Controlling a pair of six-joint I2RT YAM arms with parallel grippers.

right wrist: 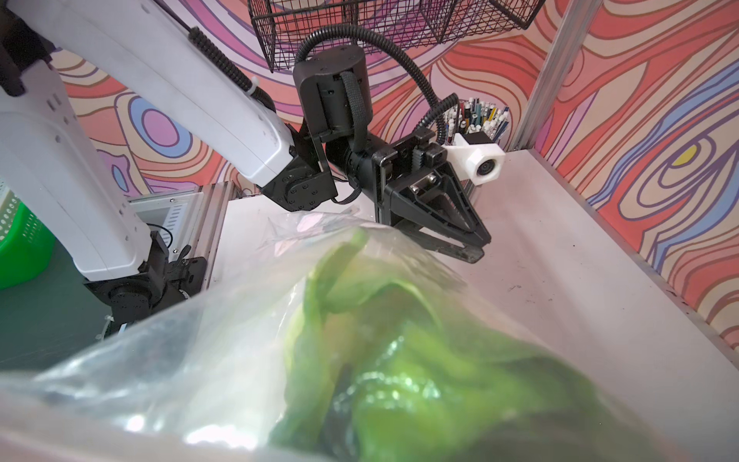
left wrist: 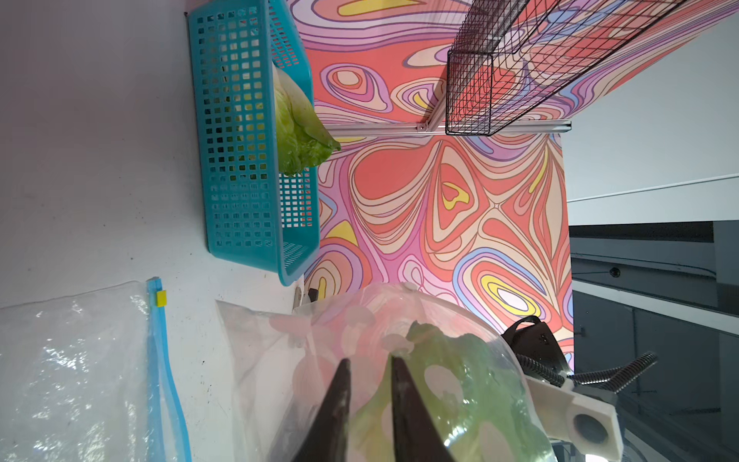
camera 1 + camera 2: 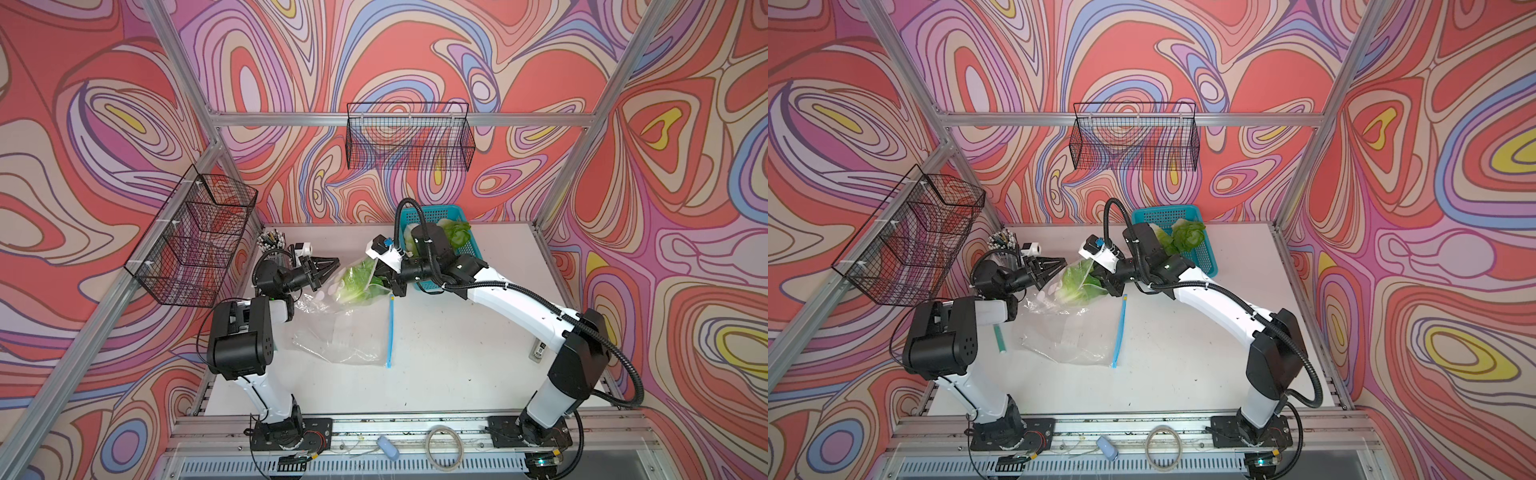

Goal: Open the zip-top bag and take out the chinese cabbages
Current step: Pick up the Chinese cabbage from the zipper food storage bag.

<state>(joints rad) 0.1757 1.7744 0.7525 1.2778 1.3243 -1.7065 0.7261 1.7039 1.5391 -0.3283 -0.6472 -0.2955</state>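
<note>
left jaws: the left gripper is slightly open and closing, with its tips right up against the film of the zip-top bag on the side away from the other arm. I can't tell if any plastic is pinched in there or if it's just closing next to it.
right jaws: the right gripper is closed, clamped at the leafy end of the bagged cabbage. Leaf only, or leaf plus film? No idea, its wrist view is mostly green blur.
where the cabbages are: two cabbages sit in the blue basket at the back. The last one hangs above the surface between the two grippers, wrapped in the bag.
bag: the rest of it lies slack on the surface, with the blue zip strip flat along its edge.
what could go wrong: if the left side caught no film, pulling apart does nothing and the bag rides along with the cabbage. If the right side has film in its grip, the bag can't slide off. The leaves look soft, so a hard tug could tear them and drop the head.
in the way: the right forearm crosses over the basket, so I'd guess it needs to lift and swing before any drop-off.
other stuff: there's a pen cup just behind the left wrist. The wire racks on the walls are well clear.
</note>
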